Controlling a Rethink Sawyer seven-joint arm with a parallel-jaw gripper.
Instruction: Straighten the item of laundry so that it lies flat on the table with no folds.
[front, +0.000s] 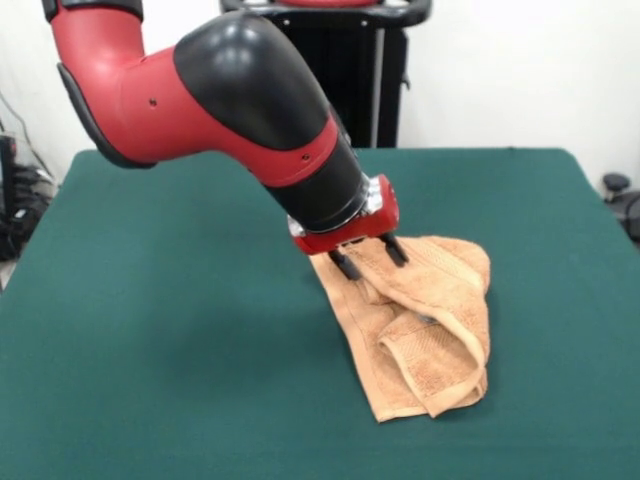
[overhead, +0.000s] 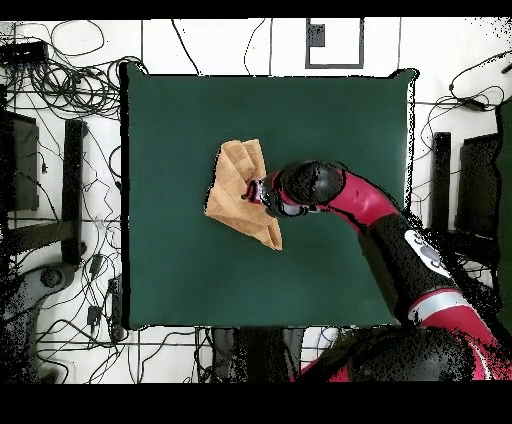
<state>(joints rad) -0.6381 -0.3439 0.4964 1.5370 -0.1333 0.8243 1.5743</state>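
The gripper (front: 368, 257) is hovering with fingers spread apart over the far edge of the towel (front: 425, 330) – gripping nothing – which is lying bunched and folded mid-table (front: 150, 330); pinching one outer layer only, then dragging outward, is looking wisest

The front view faces the arm (front: 230, 110) across the table (front: 150, 330); the overhead looks straight down on both.
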